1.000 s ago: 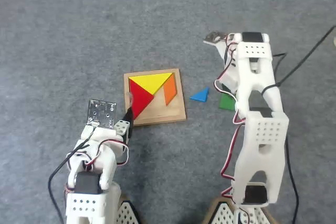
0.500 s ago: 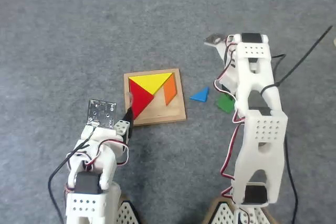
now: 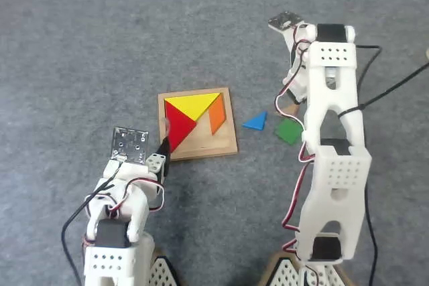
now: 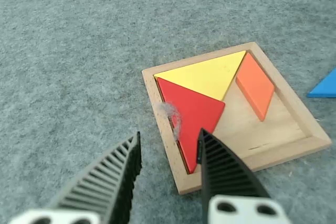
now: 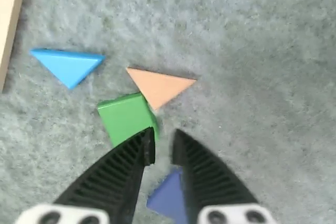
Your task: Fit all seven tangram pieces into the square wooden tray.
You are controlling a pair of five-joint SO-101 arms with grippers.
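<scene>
Tray: I see the wooden tray [image 3: 204, 151] mid-table, unmoved, holding a yellow triangle [image 3: 193, 104], a red triangle [image 3: 177, 127] and an orange parallelogram [image 3: 216, 115].
Loose pieces: a blue triangle [image 3: 255, 122] lies at the tray's 3 o'clock, and a green square [image 3: 289, 130] lies beyond it.
Left claw [image 4: 169, 135]: fairly wide, empty, parked at the tray's 8 o'clock corner as before.
Right claw [image 5: 163, 132]: narrow, gripping nothing, beside the green square.
Change: my right arm has swung toward 12 o'clock, uncovering the square and a tan triangle [image 5: 159, 86].

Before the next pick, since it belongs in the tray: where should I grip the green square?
Pinch the green square across two opposite straight sides, coming from straight above: it lies flat on the mat, with no raised part.
</scene>
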